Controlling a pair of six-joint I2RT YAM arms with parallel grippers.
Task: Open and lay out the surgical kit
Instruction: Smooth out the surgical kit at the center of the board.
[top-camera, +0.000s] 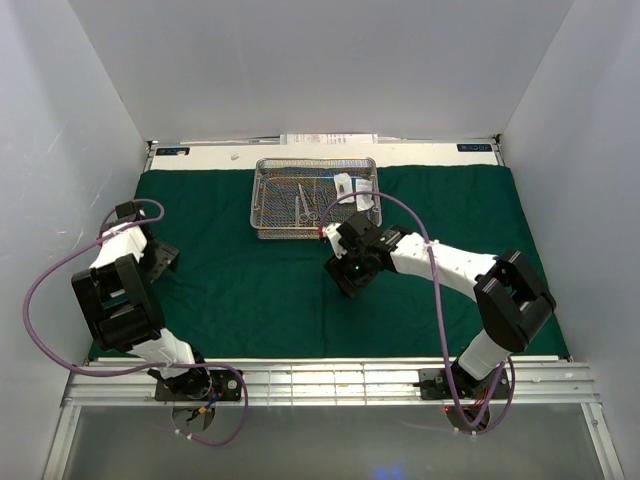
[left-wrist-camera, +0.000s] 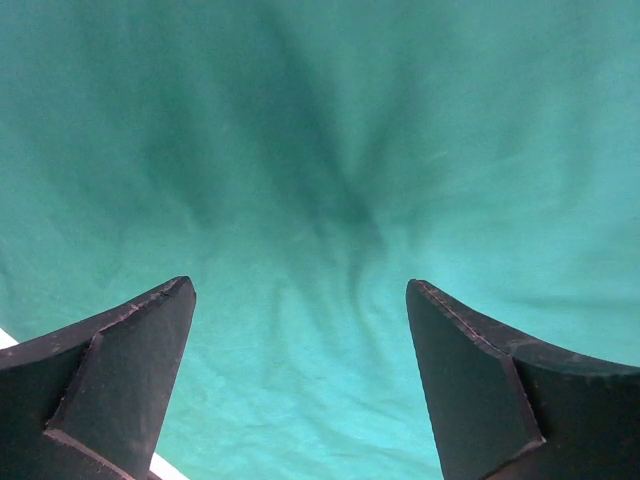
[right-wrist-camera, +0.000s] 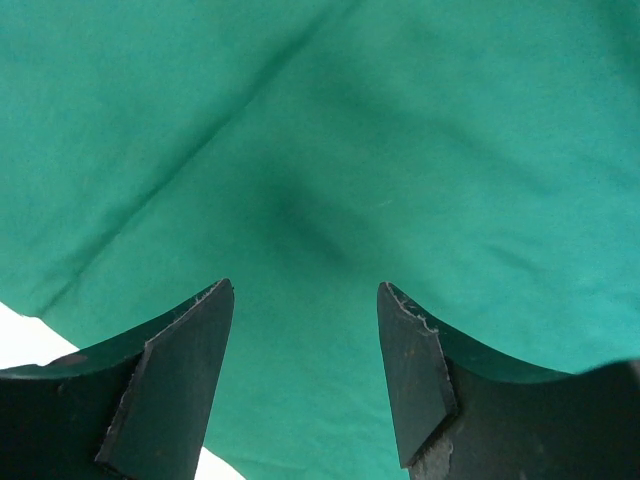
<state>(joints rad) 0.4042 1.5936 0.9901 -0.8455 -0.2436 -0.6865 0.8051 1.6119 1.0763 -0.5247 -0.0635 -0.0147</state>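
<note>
The dark green cloth (top-camera: 250, 290) of the surgical kit lies spread flat over the table. A silver wire-mesh tray (top-camera: 262, 200) stands on it at the back centre, holding slim metal instruments (top-camera: 305, 200) and two small clear packets (top-camera: 345, 185). My left gripper (top-camera: 162, 262) is over the cloth's left part, and in the left wrist view the left gripper (left-wrist-camera: 300, 290) stands wide open over bare, wrinkled cloth (left-wrist-camera: 330, 150). My right gripper (top-camera: 348, 272) is just in front of the tray's right corner. In the right wrist view the right gripper (right-wrist-camera: 305, 287) is open, with only cloth (right-wrist-camera: 330, 130) between its fingers.
White walls close in the table on three sides. A white strip with a flat white sheet (top-camera: 330, 138) runs behind the cloth. The arm bases and a metal rail (top-camera: 330, 380) line the near edge. A purple cable (top-camera: 420, 240) loops over the right arm near the tray.
</note>
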